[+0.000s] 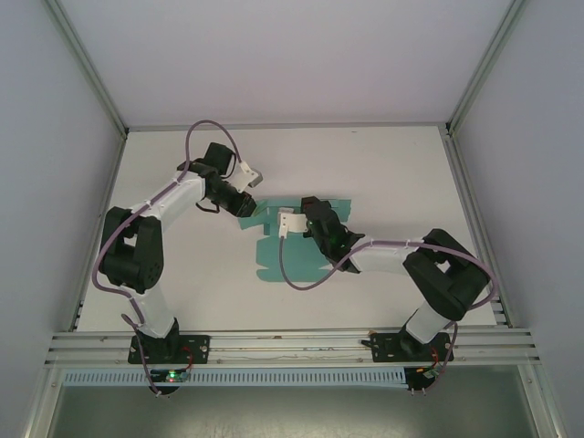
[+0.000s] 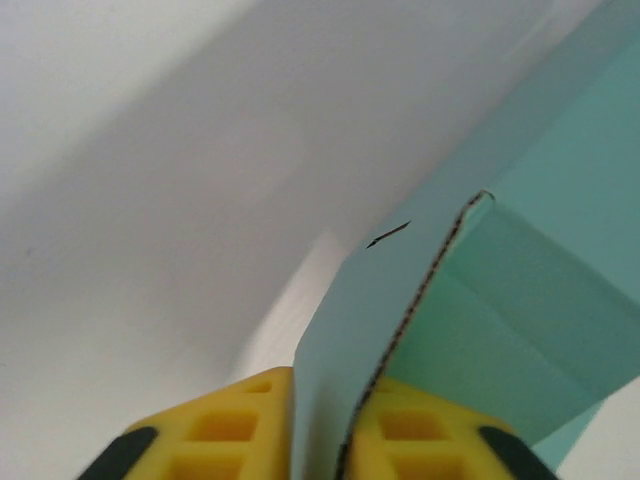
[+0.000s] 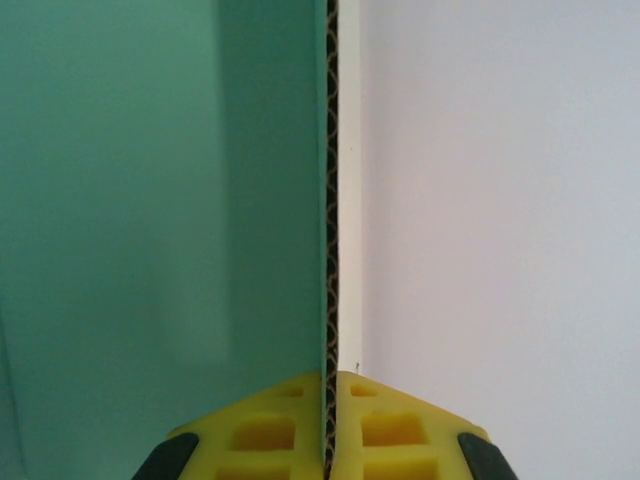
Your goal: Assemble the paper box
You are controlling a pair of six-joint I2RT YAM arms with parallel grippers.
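The paper box (image 1: 278,260) is a teal-green die-cut card sheet lying in the middle of the white table (image 1: 383,164), with parts of it lifted. My left gripper (image 1: 245,210) is at its far left corner. In the left wrist view this gripper (image 2: 325,390) is closing on a curved flap of the paper box (image 2: 540,300), with a yellow pad on each side. My right gripper (image 1: 308,208) is at the middle of the sheet's far side. Up close, this gripper (image 3: 330,380) is shut on the corrugated edge of an upright panel of the paper box (image 3: 150,200).
White walls enclose the table on the left, back and right. A metal rail (image 1: 292,342) runs along the near edge by the arm bases. Purple cables loop over both arms.
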